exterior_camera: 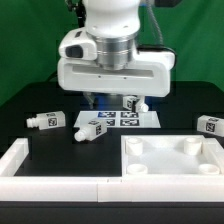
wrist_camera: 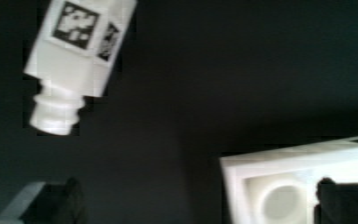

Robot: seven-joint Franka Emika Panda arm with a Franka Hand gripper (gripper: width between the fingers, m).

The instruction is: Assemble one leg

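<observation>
Several white legs with black-and-white tags lie on the dark table: one at the exterior view's left (exterior_camera: 45, 119), one in front of the marker board (exterior_camera: 90, 130), one under the arm (exterior_camera: 134, 103), one at the right (exterior_camera: 210, 125). My gripper (exterior_camera: 110, 99) hangs above the table in front of the marker board, open and empty. In the wrist view one leg (wrist_camera: 78, 52) lies on its side, well away from my gripper (wrist_camera: 194, 205). Its dark fingertips (wrist_camera: 43, 205) stand wide apart. A corner of the white panel (wrist_camera: 265, 170) with a round socket lies by the other fingertip.
The large white panel (exterior_camera: 175, 158) with round sockets lies at the front right. A white L-shaped border (exterior_camera: 45, 172) runs along the front left. The marker board (exterior_camera: 122, 119) lies flat mid-table. A green wall stands behind.
</observation>
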